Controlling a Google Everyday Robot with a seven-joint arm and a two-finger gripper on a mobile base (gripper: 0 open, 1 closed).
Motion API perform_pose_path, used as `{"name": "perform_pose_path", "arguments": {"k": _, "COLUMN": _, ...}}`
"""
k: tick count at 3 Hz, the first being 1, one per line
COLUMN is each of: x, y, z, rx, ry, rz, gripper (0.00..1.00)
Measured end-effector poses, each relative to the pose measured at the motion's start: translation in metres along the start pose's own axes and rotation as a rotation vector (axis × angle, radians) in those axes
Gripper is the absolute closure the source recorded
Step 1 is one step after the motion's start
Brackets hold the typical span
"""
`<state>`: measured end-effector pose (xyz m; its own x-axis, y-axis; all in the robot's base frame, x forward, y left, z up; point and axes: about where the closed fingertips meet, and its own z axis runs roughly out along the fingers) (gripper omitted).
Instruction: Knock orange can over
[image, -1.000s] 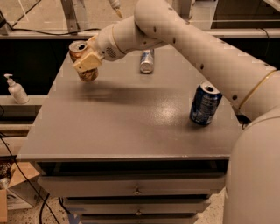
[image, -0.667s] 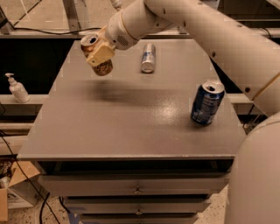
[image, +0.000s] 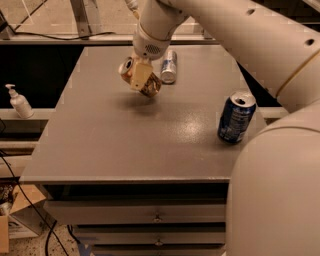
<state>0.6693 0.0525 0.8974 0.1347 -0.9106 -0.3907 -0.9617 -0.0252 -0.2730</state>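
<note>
The orange can (image: 151, 88) is coppery gold with a silver top. It hangs tilted in the air over the back middle of the grey table (image: 100, 145), top pointing up and to the left, and its shadow lies on the table just below. My gripper (image: 140, 76) reaches down from the cream arm and is starting to open around the orange can, with one pale finger (image: 140, 75) across the can's side.
A slim silver-and-blue can (image: 169, 66) lies on its side just right of the gripper. A dark blue can (image: 236, 118) stands upright near the right edge. A pump bottle (image: 20, 102) stands on a shelf to the left. Drawers (image: 155, 215) sit under the table.
The gripper has carried the orange can from the table's back left corner to the right and toward the front, close to the lying slim can. The other cans have not moved.
</note>
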Motion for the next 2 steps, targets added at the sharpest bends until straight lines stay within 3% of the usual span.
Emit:
{"name": "perform_pose_path", "arguments": {"k": 1, "x": 0.019, "y": 0.015, "z": 0.010, "rx": -0.063, "ry": 0.135, "rz": -0.042, "gripper": 0.60}}
{"name": "perform_pose_path", "arguments": {"k": 2, "x": 0.020, "y": 0.029, "z": 0.012, "rx": -0.103, "ry": 0.171, "rz": -0.077, "gripper": 0.36}}
